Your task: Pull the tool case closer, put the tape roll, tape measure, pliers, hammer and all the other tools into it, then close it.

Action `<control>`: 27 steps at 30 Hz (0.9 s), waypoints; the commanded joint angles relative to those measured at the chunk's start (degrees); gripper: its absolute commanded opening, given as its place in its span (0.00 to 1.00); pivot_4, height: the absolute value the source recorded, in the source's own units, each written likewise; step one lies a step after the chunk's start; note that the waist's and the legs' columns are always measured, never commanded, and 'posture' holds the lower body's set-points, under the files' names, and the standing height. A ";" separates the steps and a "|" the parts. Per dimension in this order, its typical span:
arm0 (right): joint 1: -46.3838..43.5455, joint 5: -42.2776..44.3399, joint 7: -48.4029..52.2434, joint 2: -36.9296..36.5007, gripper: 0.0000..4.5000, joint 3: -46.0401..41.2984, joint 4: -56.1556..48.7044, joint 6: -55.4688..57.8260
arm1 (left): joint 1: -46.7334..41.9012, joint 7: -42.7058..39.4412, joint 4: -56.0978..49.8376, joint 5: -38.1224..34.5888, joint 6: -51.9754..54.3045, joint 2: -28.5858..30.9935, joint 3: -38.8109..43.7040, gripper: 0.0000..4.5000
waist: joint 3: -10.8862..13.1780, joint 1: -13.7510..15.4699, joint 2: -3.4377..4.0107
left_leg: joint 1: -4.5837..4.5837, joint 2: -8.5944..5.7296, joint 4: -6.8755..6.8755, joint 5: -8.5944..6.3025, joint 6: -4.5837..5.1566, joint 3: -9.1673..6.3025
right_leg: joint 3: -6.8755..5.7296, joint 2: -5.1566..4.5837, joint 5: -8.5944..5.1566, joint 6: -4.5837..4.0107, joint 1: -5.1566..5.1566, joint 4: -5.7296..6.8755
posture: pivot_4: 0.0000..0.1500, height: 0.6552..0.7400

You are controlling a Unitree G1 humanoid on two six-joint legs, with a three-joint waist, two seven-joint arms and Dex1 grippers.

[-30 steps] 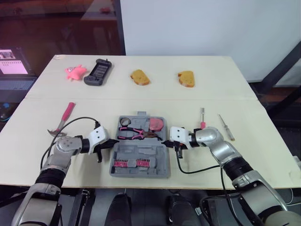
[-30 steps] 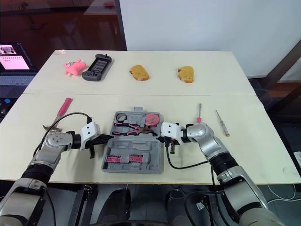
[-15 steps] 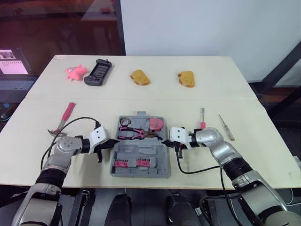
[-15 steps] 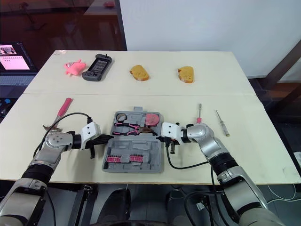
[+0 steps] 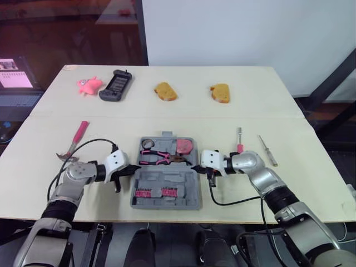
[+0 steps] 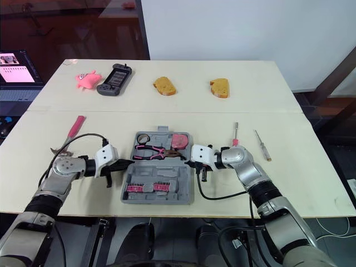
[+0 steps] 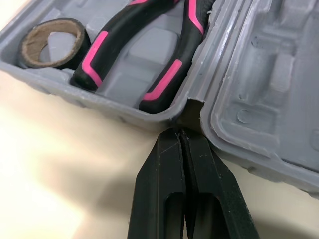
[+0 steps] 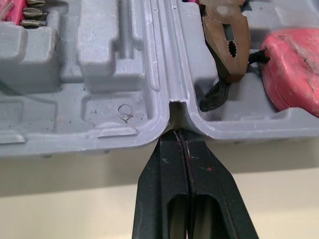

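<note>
The grey tool case (image 5: 166, 205) lies open at the table's near middle. Its far half holds the tape roll (image 5: 147, 144), the pink-handled pliers (image 5: 161, 158) and the pink tape measure (image 5: 185, 147); its near half holds pink bit strips (image 5: 154, 193). My left gripper (image 7: 180, 135) is shut, its tips against the hinge notch on the case's left side. My right gripper (image 8: 180, 133) is shut too, its tips against the right hinge notch. The pink-handled hammer (image 5: 75, 140) lies left of the case. To the case's right lie two screwdrivers (image 5: 240, 139) (image 5: 267, 150).
Along the table's far edge lie a pink toy (image 5: 89, 84), a black handheld device (image 5: 115, 84) and two bread pieces (image 5: 165, 91) (image 5: 220, 93). A lit screen (image 5: 14, 73) stands off the table's left side. Cables trail from both wrists over the table.
</note>
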 commanded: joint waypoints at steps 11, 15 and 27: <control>15.07 20.43 6.95 -14.24 1.00 -19.06 -25.32 16.32 | 19.42 -3.07 -11.91 -15.82 2.98 10.48 20.50 0.99 | 0.04 0.19 0.03 | -0.02 0.01 -0.03 -0.02 -0.02 0.00 | 0.00 -0.04 -0.14 -0.23 -0.01 -0.09 | 1.00 0.77; 26.02 27.32 5.98 -18.08 1.00 -30.07 -32.71 21.32 | 24.89 -4.48 -12.33 -20.11 3.06 10.84 26.95 0.99 | 0.02 0.19 -0.02 | -0.01 0.01 -0.02 -0.02 -0.03 0.01 | 0.00 -0.07 -0.17 -0.28 0.01 -0.14 | 1.00 0.77; 43.18 33.29 4.92 -16.95 1.00 -49.12 -28.34 17.83 | 32.40 -6.87 -7.84 -26.99 7.44 11.51 38.98 0.99 | 0.02 -0.33 -0.06 | 0.02 0.01 -0.04 -0.04 -0.04 0.02 | 0.00 -0.12 -0.22 -0.37 -0.01 -0.25 | 1.00 0.77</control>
